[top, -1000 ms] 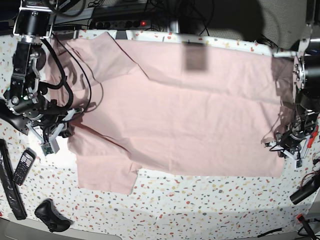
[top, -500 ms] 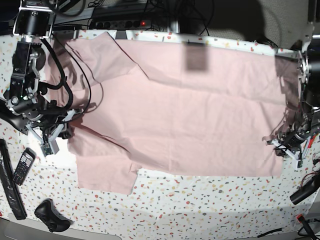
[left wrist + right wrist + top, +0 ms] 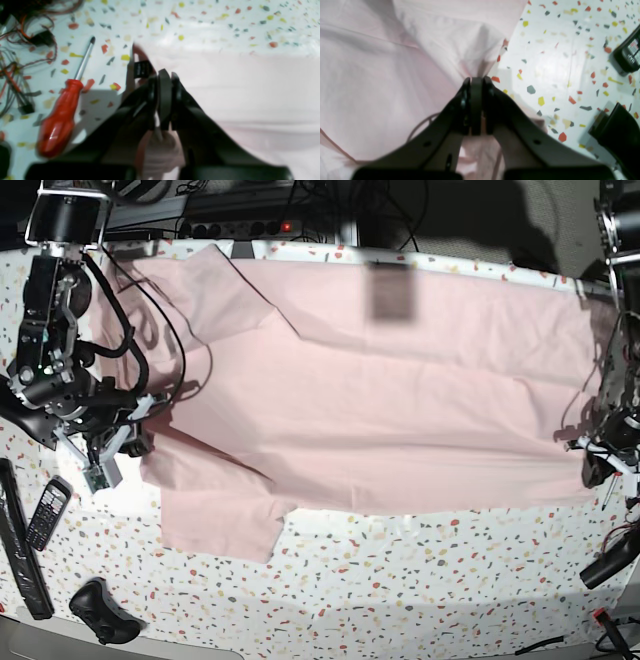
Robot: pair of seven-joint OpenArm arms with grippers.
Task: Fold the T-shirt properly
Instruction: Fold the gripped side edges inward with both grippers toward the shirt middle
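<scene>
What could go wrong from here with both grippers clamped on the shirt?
1. The left gripper pinches only a thin bit of the T-shirt at its edge, so the cloth may slip out under tension.
2. The screwdriver and loose wires lie close beside that gripper and could get snagged or dragged.
3. The right gripper holds bunched cloth, and a sleeve lies crooked, so the fold may wrinkle.

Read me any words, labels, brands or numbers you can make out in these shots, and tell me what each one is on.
None can be read.
Black handset on the speckled table: a white label with dark print, too blurred to read.
Small black tag at the edge of the pale pink T-shirt: blurred, nothing legible.
Keypad phone: keys too small to read.
</scene>
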